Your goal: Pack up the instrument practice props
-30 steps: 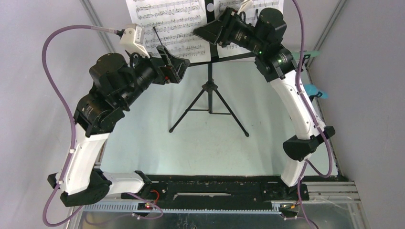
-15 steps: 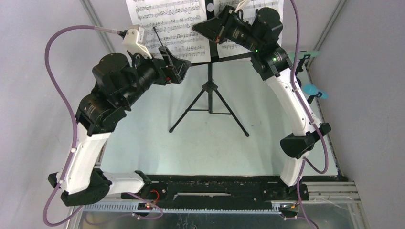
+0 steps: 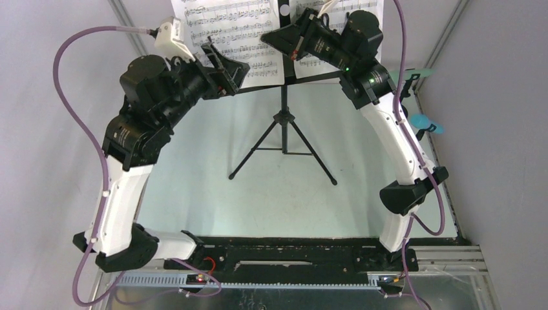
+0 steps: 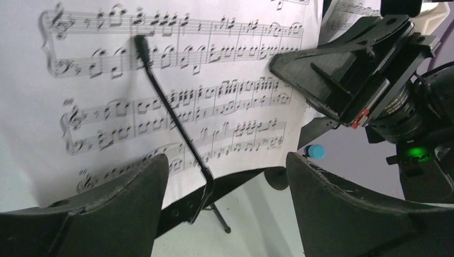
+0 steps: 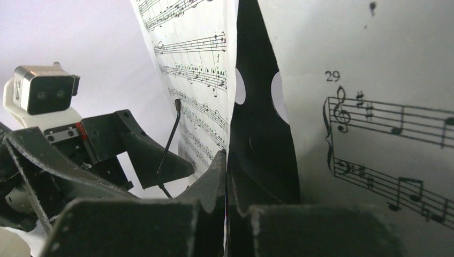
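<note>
The only legible writing was the bar number 29, printed above a stave on the right sheet-music page. Everything else on the paper was musical notation, and no brand showed anywhere.

The music rack stood upright near the far middle of the table, its pole vertical and its 3 legs splayed on the surface. Its perforated desk ran left to right across the top and faced the arms. The left sheet-music page stood on it beside the right page, with the staves running along the desk's long axis. A thin black wire retainer slanted up across the left page from the desk's lower lip.

The right gripper was fully closed, pinching the inner edge of the left page where black desk showed between the 2 sheets. The left gripper stood wide apart and held nothing, its fingers framing the lower part of the left page and the retainer.

The mint-green microphone and blue microphone sat at the table's right edge, well apart from the rack. Which way they pointed could not be told.
</note>
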Controlling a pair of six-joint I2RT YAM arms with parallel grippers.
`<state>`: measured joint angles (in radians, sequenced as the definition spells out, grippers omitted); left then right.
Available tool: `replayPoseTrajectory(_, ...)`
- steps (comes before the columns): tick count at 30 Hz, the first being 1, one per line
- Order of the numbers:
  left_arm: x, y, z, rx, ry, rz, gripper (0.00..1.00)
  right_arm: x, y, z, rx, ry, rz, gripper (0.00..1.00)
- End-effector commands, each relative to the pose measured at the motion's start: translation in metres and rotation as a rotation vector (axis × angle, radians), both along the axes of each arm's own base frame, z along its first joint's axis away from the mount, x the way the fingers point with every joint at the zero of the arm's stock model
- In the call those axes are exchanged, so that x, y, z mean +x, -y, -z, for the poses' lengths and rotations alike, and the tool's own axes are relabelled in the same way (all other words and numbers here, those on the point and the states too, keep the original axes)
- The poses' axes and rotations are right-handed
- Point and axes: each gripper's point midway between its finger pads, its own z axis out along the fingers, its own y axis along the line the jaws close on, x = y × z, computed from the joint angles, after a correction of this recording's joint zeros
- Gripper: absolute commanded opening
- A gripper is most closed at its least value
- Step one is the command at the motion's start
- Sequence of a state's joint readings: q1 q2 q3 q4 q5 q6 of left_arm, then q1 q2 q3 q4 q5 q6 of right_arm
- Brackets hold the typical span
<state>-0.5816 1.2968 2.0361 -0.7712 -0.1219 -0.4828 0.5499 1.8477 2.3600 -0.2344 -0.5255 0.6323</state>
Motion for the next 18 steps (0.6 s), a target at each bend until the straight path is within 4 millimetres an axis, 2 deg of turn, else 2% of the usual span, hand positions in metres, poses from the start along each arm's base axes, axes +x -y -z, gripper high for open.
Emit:
replayPoseTrajectory(1, -0.001, 0.013, -0.025, -0.07, 0.029, 0.08, 0.84, -0.02, 0.012, -0.026, 0.019, 0.086, 0.011, 0.0)
replayPoseTrajectory(4, 0.005, 0.013, -0.027, -0.072, 0.032, 0.076, 0.75, -0.022, 0.012, -0.025, 0.014, 0.088, 0.008, 0.0)
replayPoseTrajectory(12, 0.014, 0.01, -0.032, -0.083, 0.046, 0.069, 0.43, -0.028, 0.011, -0.023, -0.007, 0.1, 0.007, 0.0)
replayPoseTrajectory(18, 0.012, 0.005, -0.035, -0.075, 0.066, 0.052, 0.01, -0.038, 0.018, -0.03, -0.03, 0.156, 0.046, 0.0)
